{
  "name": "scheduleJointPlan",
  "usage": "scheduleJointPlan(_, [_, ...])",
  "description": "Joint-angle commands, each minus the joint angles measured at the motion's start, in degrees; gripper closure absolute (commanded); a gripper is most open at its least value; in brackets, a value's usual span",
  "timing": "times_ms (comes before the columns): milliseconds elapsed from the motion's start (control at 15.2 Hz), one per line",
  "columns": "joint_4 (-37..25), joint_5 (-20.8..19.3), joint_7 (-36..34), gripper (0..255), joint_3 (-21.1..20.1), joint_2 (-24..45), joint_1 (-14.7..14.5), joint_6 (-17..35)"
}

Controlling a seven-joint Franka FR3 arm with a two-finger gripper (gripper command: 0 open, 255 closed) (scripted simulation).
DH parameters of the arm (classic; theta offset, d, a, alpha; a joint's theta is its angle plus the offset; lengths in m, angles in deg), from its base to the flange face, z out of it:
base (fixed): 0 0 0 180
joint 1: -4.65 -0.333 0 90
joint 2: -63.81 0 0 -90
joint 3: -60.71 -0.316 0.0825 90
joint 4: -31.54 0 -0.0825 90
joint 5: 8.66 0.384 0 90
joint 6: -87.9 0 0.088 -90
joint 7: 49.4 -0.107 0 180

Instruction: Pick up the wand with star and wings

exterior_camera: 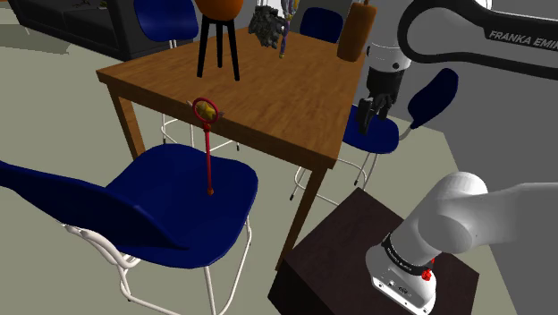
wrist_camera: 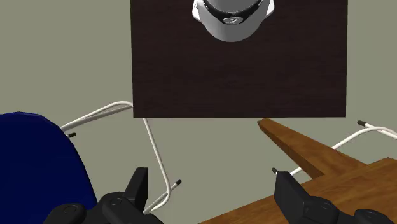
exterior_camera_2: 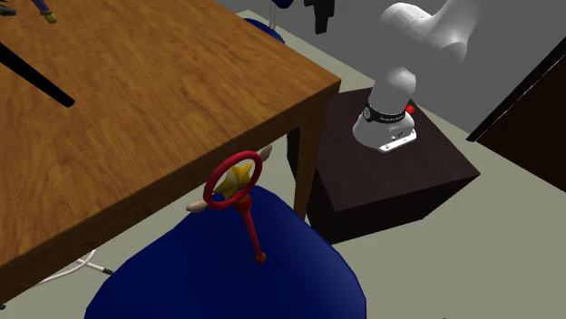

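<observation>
Brown table [exterior_camera: 295, 98] stands on a grey floor [wrist_camera: 216, 140]. Just beside its near edge the wand [exterior_camera: 207, 148] stands up on a blue chair [exterior_camera: 165, 197], maybe leaning on the table. By the table's corner the gripper [wrist_camera: 211, 181] hangs high, fingers wide apart, holding nothing.

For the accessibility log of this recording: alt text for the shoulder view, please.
A red wand with a gold star stands on a blue chair beside a wooden table. The black end effector hangs at the view's right, apart from the wand.
</observation>
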Motion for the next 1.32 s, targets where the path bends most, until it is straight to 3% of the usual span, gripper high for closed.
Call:
scheduleJointPlan(0, [0.0, 0.0, 0.0, 0, 0.0, 0.0, 0.0, 0.0])
scheduleJointPlan(660, [-15.2, 6.6, -0.6, 0, -6.1, 17.2, -5.2, 0.9])
scheduleJointPlan(1254, [-32.8, 9.6, -1.5, 0, -11.6, 32.7, -9.0, -1.4])
